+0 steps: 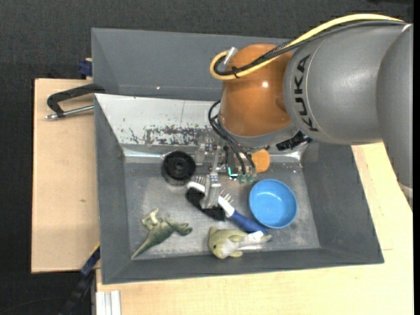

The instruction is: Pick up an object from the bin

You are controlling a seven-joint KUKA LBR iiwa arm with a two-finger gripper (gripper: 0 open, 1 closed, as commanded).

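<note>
kuka arm [354, 77] looms nearest; my gripper [213, 190], state i cannot tell, should centre over the blue-handled tool [246, 223].

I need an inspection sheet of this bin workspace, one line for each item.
surface: grey metal bin, speckled marks on its back wall.
job's things: black, white and blue elongated tool, mid-bin, under the gripper.
clutter: black round disc back left; blue round bowl right; green toy dinosaur front left; pale yellow-green soft toy front.
gripper: low over the tool's black end; state cannot be told.
cables: yellow cable along the arm; black cables beside the orange wrist cover.
surroundings: dark floor behind the bin.
</note>
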